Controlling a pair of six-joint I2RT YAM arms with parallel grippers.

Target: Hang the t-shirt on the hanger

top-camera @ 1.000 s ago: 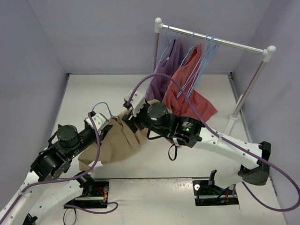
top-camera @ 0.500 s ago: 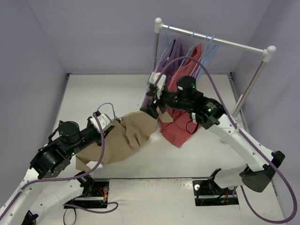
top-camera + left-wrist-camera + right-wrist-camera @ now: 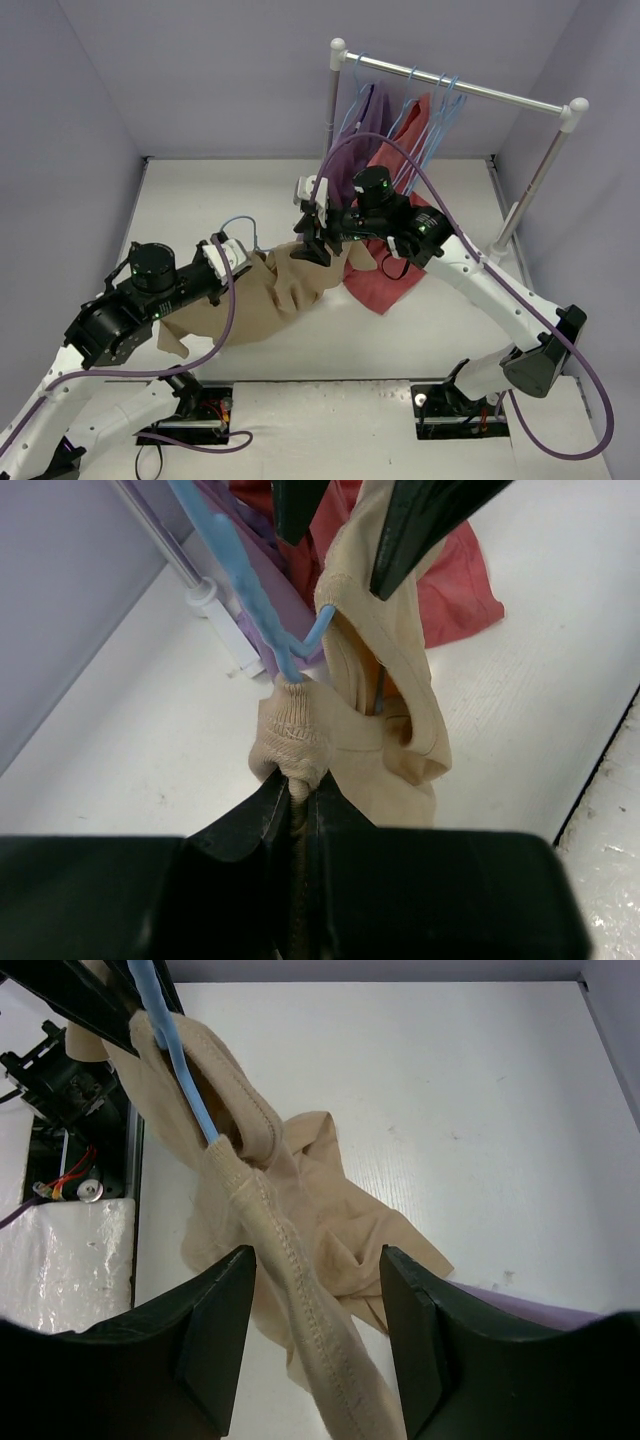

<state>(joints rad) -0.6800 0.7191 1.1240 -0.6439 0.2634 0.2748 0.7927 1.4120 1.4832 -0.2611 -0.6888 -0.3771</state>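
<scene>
The tan t-shirt (image 3: 275, 295) hangs bunched between my two grippers above the table. My left gripper (image 3: 240, 262) is shut on a twisted bunch of its ribbed collar (image 3: 292, 742). The light-blue wire hanger (image 3: 250, 590) runs down into the neck opening and meets that bunch; its wire also shows in the right wrist view (image 3: 175, 1050). My right gripper (image 3: 312, 248) is open at the upper end of the shirt. Its two fingers stand apart on either side of a stitched band of the t-shirt (image 3: 300, 1260). Both right fingers show at the top of the left wrist view.
A white clothes rack (image 3: 455, 88) stands at the back right, its foot (image 3: 497, 250) on the table. On it hang a purple shirt (image 3: 350, 160), a red shirt (image 3: 385, 270) draped behind my right arm, and several blue hangers (image 3: 430, 130). Grey walls close three sides.
My right arm swung up toward the rack, then came back left and down to the shirt's upper end. My left gripper moved right, carrying the tan shirt with it.
</scene>
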